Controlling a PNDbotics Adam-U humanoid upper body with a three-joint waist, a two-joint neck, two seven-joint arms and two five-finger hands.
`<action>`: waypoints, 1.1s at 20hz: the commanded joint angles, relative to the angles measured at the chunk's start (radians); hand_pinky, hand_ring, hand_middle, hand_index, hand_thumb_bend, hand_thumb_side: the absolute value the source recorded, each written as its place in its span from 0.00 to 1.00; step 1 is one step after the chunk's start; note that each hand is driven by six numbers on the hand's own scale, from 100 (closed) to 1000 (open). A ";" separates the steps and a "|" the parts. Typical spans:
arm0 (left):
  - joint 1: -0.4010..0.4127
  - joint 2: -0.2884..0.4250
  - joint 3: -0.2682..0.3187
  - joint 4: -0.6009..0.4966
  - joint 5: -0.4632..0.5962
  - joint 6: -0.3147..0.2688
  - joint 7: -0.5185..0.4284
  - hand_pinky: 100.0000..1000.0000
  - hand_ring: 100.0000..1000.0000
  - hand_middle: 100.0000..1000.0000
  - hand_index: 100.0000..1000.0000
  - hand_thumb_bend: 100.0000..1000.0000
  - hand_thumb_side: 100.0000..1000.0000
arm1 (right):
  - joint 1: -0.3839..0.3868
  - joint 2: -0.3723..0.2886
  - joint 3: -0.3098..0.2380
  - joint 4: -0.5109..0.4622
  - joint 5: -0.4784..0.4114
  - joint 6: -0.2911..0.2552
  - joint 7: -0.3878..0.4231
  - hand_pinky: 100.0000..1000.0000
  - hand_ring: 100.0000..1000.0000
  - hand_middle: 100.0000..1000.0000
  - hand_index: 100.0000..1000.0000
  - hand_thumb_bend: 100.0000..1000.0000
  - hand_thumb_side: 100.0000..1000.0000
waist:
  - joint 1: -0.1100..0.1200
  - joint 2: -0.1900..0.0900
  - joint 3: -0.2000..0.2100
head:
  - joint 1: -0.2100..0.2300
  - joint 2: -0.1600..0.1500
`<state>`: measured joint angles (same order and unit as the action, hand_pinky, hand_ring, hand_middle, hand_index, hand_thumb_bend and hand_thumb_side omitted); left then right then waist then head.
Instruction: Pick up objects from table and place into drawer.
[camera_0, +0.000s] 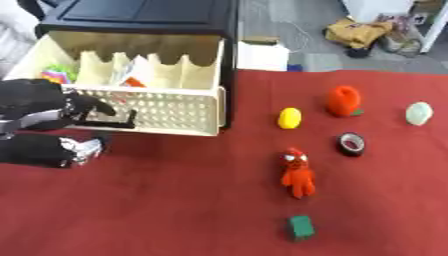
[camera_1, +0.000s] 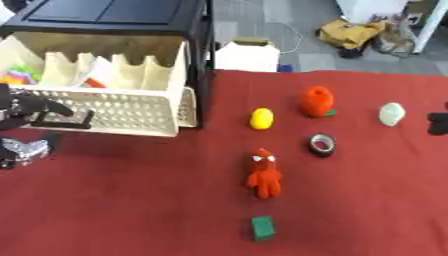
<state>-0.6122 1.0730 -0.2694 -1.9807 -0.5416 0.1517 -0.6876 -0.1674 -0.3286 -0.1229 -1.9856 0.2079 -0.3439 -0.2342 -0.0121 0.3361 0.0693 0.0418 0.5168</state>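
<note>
- Fingers of the left hand (camera_0: 39, 100) are seen curled against the perforated front of the cream drawer (camera_0: 149, 107), by its black handle (camera_0: 112, 121); whether the handle itself is gripped cannot be told
- Drawer is pulled out of a black cabinet (camera_0: 144, 15), with colourful items lying inside it
- Right hand (camera_1: 437, 123) is glimpsed only as a dark shape at the right edge of the right eye view, and its opening cannot be told
- Objects for picking are spread on the red cloth-covered table (camera_0: 175, 210), all well apart from the left hand, to its right
- Yellow lemon-shaped object (camera_0: 290, 118) and orange rounded toy (camera_0: 344, 100) are set nearest the drawer's far side
- Pale green egg-shaped object (camera_0: 419, 113) is placed furthest right
- Black tape roll (camera_0: 352, 144), red plush figure (camera_0: 297, 172) and green block (camera_0: 302, 226) are placed nearer the camera
</note>
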 joint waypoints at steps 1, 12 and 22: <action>-0.004 0.043 0.032 -0.019 0.008 0.000 0.003 0.00 0.00 0.00 0.91 0.02 1.00 | -0.006 -0.012 -0.008 -0.014 -0.007 0.000 -0.005 0.66 0.67 0.45 0.76 0.01 0.77 | 0.001 -0.023 0.002 | 0.001 -0.011; -0.011 0.018 0.121 -0.019 0.093 -0.087 0.107 0.00 0.00 0.00 0.80 0.00 1.00 | -0.002 -0.014 -0.013 -0.014 -0.005 0.002 -0.014 0.66 0.67 0.45 0.76 0.01 0.78 | -0.001 -0.027 0.016 | -0.015 -0.001; -0.028 -0.066 0.177 -0.019 0.256 -0.130 0.355 0.00 0.00 0.00 0.69 0.00 1.00 | 0.002 -0.015 -0.013 -0.014 0.000 -0.002 -0.019 0.65 0.67 0.45 0.76 0.01 0.79 | -0.008 -0.028 0.022 | -0.032 0.006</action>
<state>-0.6267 0.9951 -0.1160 -1.9882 -0.3070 0.0235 -0.3675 -0.1616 -0.3286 -0.1291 -1.9856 0.2082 -0.3438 -0.2484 -0.0220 0.3291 0.0907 0.0143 0.5183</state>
